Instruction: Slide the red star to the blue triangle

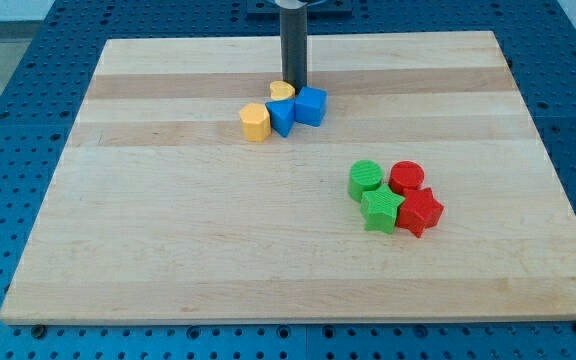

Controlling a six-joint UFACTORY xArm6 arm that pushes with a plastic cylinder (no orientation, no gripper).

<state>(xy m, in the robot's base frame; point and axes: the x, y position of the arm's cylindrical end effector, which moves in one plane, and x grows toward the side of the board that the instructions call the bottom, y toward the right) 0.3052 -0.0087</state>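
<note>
**Sitting at the upper cluster, far from the red star**

Scanning from the view's left, I first meet the wooden board [168,260] lying on a blue perforated table [8,120]. Left of centre, toward the view's top, a yellow block [255,122] of rounded shape touches the blue triangle [281,118], which in turn touches a blue cube [311,106]. A second yellow block [282,91] peeks out just behind them. My tip [294,84] comes down right there, just beside that second yellow block and at the top edge of the blue pair; I cannot tell whether it touches either. The rod carries no pincer, so there is no opening to report.

Further right and lower, well apart from that group, four blocks huddle together: a green cylinder [365,179], a green star [380,210], a red cylinder [406,178], and the red star [420,211] at the view's right, touching the green star.
</note>
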